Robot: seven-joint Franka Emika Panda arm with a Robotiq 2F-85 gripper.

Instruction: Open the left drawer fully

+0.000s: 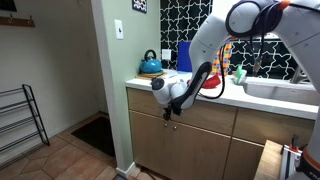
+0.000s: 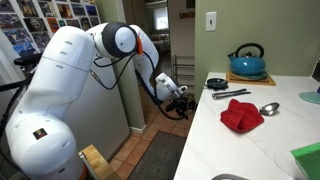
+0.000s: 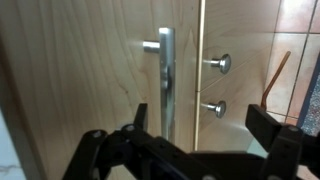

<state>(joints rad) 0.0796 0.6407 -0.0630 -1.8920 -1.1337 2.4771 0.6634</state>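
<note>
**A:** Position of the left drawer (image 3: 90, 70)?

**B:** Top of the cabinet run, directly under the counter (image 1: 225, 98), at the end nearest the wall corner, below the kettle (image 1: 150, 65). In the wrist view its wooden front looks flush with the neighbouring panel. I judge it shut, or near enough.

**A:** Tool state?

**B:** The gripper (image 3: 185, 140) is spread wide and carries nothing. Its fingers (image 3: 272, 130) stand on either side of the handle (image 3: 166, 80). I cannot tell whether they touch the bar; they appear to be just short of it. An exterior view puts the gripper (image 1: 167, 113) right up against the drawer front.

**A:** Handling notes?

**B:** Rigid wood front and a rigid metal bar, so nothing should flex or break. The bar is smooth and probably slick, so a loose pinch could slide along it. Best hold is the middle of the bar, closing across its thin side. That should keep the pull straight and stop the drawer skewing on its runners. I expect modest, steady resistance and a hard stop at full extension. The drawer's load is unknown.

**A:** Counts?

**B:**
- One bar handle on this drawer.
- One mounting post (image 3: 150, 45) in view; a second, if there is one, is hidden by the gripper.
- Two round knobs (image 3: 220, 63) on the adjoining panel, just beside the seam. They are not part of the job.
- On the counter: one kettle, one red cloth (image 2: 241, 115) and one spoon (image 2: 264, 108).
- One arm, one gripper.
</note>
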